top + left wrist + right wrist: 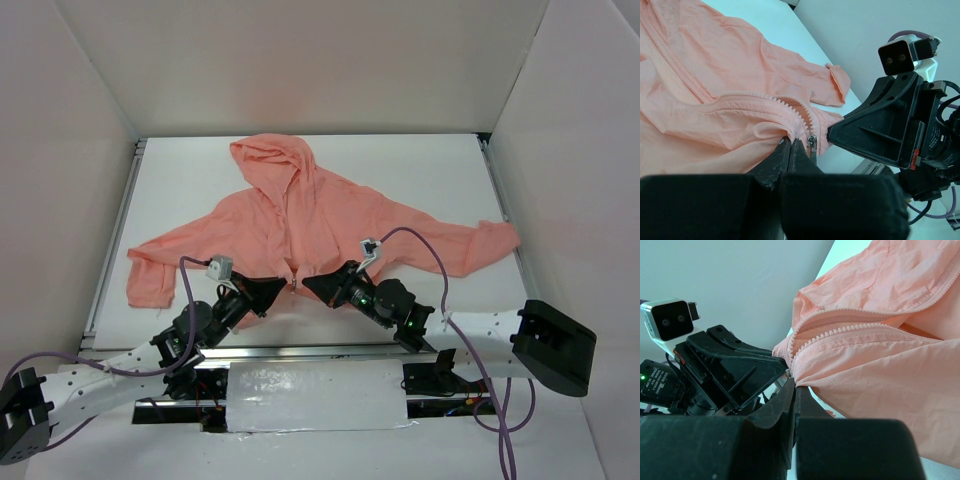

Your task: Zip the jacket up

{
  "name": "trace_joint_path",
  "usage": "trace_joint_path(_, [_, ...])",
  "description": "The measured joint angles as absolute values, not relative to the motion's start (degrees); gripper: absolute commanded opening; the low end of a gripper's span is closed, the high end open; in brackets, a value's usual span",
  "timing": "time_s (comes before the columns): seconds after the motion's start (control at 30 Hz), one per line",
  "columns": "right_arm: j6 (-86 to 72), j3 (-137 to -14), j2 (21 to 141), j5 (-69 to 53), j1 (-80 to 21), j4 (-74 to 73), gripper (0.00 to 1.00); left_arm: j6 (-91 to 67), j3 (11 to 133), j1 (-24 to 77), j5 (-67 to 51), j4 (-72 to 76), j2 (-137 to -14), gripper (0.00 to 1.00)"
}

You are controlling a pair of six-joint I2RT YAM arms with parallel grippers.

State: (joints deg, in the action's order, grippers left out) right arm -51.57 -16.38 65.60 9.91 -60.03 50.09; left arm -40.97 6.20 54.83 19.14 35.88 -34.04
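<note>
The salmon-pink jacket (300,215) lies flat on the white table, hood at the far side, sleeves spread left and right. Both grippers meet at the bottom of the front zipper at the near hem. My left gripper (280,284) is shut on the hem fabric (765,132), just left of the metal zipper slider (812,143). My right gripper (310,283) is shut on the hem on the other side (850,370). In the left wrist view the two rows of zipper teeth (790,107) run apart above the slider. The two grippers are almost touching.
The white table (430,170) is boxed in by white walls at the back and on both sides. Metal rails run along its left edge (112,240) and near edge (330,348). Purple cables (430,245) arch over the jacket's right sleeve and lower left.
</note>
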Motion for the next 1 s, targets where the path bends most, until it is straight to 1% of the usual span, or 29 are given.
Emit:
trace_joint_path(0.53, [-50.04, -17.26, 66.65, 9.21, -59.96, 49.3, 0.0, -40.73, 5.23, 54.83, 15.9, 38.59, -34.28, 0.0])
trace_joint_path(0.77, [-48.34, -17.26, 66.7, 5.23, -58.78, 50.94, 0.0, -40.75, 5.23, 54.81, 15.31, 38.65, -35.11, 0.0])
trace_joint_path(1.0, [-48.47, -16.47, 66.98, -1.72, -54.85, 56.75, 0.0, -40.97, 4.95, 54.81, 14.44, 39.31, -35.16, 0.0])
